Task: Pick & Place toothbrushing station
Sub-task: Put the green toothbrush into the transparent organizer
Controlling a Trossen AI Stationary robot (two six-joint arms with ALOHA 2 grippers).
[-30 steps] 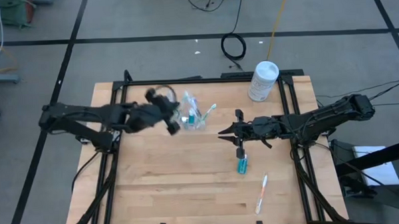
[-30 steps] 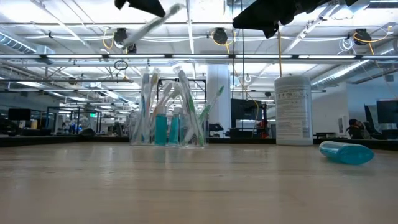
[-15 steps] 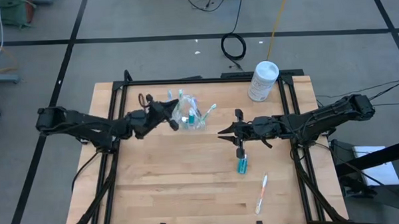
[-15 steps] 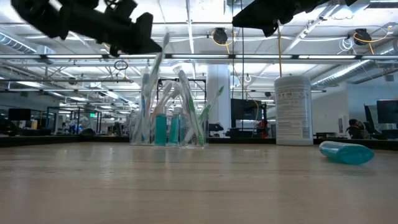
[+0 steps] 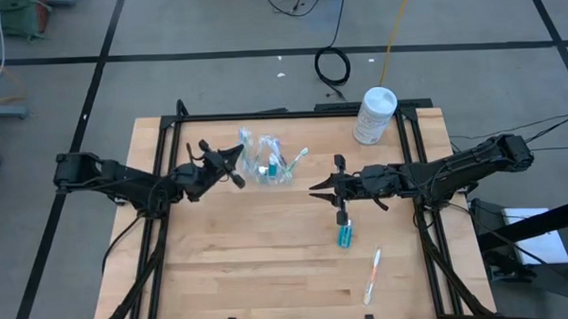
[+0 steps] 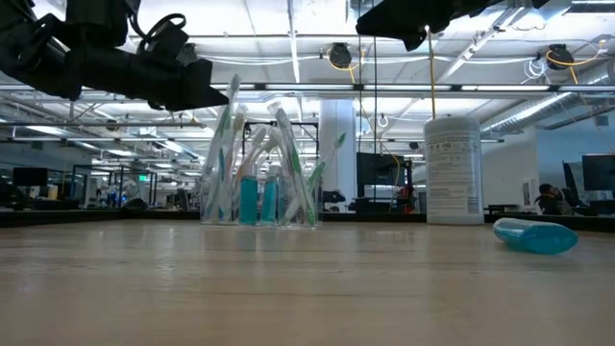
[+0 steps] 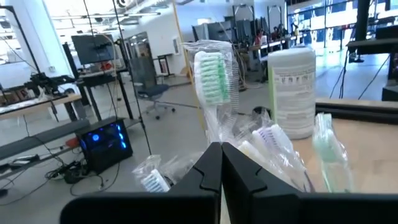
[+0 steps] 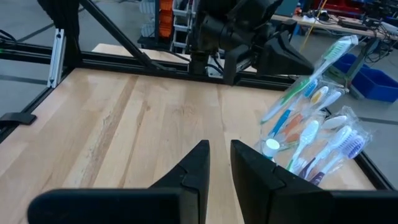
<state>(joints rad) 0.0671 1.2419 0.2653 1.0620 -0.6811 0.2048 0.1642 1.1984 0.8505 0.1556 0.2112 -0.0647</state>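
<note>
The clear cup (image 5: 270,166) (image 6: 259,197) stands on the table's far middle, holding several wrapped toothbrushes and blue toothpaste tubes. My left gripper (image 5: 237,169) (image 6: 213,96) hangs level just left of the cup, shut on a wrapped toothbrush (image 7: 213,74) with green bristles. That brush (image 6: 229,120) stands almost upright, its lower end down among the brushes in the cup. My right gripper (image 5: 313,189) (image 8: 219,152) hovers right of the cup, slightly open with nothing between its fingers. A blue toothpaste tube (image 5: 344,235) (image 6: 535,235) and another toothbrush (image 5: 372,275) lie flat on the table. My left gripper pinches the wrapped toothbrush's handle (image 7: 216,134) between its two fingertips, some way below the bristle head. The fingers come level from the table's left and lie across the brush. The brush leans slightly, head up, with its lower end inside the cup.
A white canister (image 5: 374,115) (image 6: 453,170) stands at the table's far right corner. Black frame rails (image 5: 292,113) run along the table's far edge and sides. Bare wood (image 5: 250,265) lies toward the near edge.
My left gripper has come down from high above the table to the level of the cup's brush tops and tipped to point level. The toothbrush it holds went down with it, turning from a slant to nearly upright, its lower end now in the cup.
</note>
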